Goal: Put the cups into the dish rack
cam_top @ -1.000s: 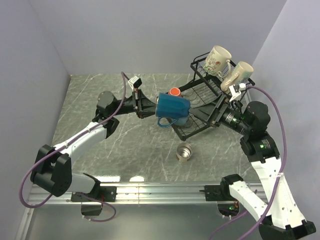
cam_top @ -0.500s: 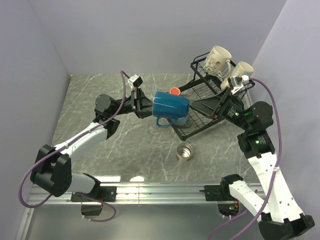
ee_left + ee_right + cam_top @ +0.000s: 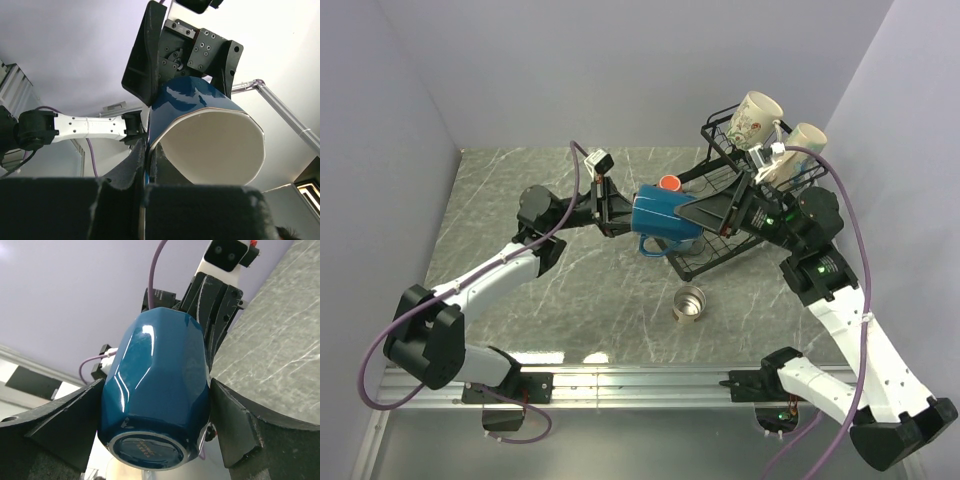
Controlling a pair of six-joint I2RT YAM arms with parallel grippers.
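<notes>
Top view: a blue mug (image 3: 665, 213) hangs on its side in the air above the grey marble counter (image 3: 590, 300), just left of the black wire dish rack (image 3: 692, 268). The left pincer (image 3: 628, 214) is clamped tight on the mug's rim. The right pincer (image 3: 698, 212) stands wide, one finger on each side of the mug's base end, gripping nothing. A floral mug (image 3: 752, 120) and a cream mug (image 3: 802, 142) sit in the rack's upper basket. An orange mug (image 3: 668, 184) shows behind the held mug, and a steel cup (image 3: 689, 303) stands on the counter below it.

Left wrist view: the mug's white mouth shows right of centre, with its rim pinched between the left fingers at lower left. The right pincer's black body looms beyond the mug's base.

Right wrist view: the mug's glazed base faces the camera, centred between the spread fingers (very close on both sides; whether they touch cannot be told).

This looks like a hand-over. If the left pincer lets go before the right one closes, the mug would likely drop onto the counter or the steel cup. The glaze looks slick, so a rim-only pinch could slip or twist once the right fingers squeeze.
</notes>
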